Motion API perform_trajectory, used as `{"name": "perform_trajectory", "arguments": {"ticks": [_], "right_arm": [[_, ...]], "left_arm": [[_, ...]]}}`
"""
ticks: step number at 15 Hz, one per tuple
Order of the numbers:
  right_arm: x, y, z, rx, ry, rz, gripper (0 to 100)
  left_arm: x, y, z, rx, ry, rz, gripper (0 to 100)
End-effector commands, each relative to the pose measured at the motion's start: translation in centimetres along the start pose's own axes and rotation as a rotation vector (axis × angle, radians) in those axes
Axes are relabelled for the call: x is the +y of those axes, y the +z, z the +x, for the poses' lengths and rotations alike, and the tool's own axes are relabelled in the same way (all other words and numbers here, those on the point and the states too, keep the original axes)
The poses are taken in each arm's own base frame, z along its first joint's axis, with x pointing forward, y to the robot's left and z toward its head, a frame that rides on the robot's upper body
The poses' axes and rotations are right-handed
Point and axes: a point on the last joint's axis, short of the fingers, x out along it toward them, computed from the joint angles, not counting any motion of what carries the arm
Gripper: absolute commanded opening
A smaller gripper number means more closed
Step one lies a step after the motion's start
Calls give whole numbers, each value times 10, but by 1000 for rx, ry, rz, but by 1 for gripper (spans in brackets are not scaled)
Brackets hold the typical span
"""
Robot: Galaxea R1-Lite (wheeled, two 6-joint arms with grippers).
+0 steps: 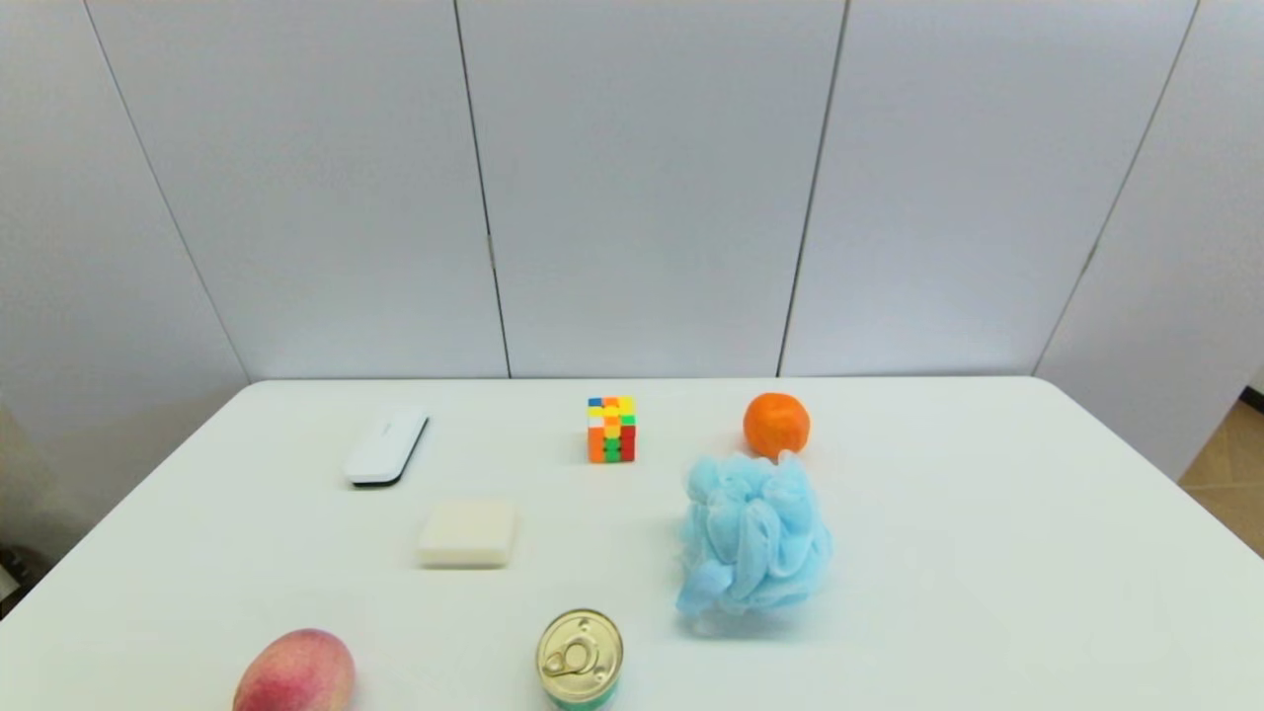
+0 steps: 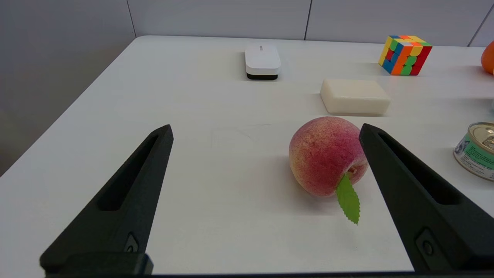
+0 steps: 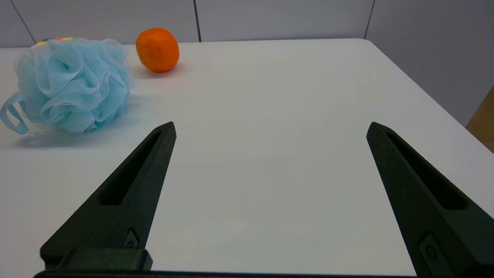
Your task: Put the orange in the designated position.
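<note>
Both jaws wide, empty — orange far beyond the right gripper.

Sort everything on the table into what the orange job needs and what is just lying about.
Belongs to the job:
- the orange, at the far side, just behind the sponge
- the right gripper, open, nearer to it than the left
- bare white tabletop to set it on

Just lying about:
- blue bath sponge
- puzzle cube
- white case
- soap bar
- tin can
- pink-red fruit
- the left gripper, open by that fruit
</note>
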Motion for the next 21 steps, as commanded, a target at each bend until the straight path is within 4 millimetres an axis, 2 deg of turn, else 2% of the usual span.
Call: {"name": "perform_trajectory", "arguments": {"ticks": [1, 21], "right_arm": [[0, 0, 0, 1, 0, 0, 100], [0, 0, 0, -1, 0, 0, 100]], "left_arm": [[0, 0, 0, -1, 0, 0, 100], [0, 0, 0, -2, 8, -16, 100]]}}
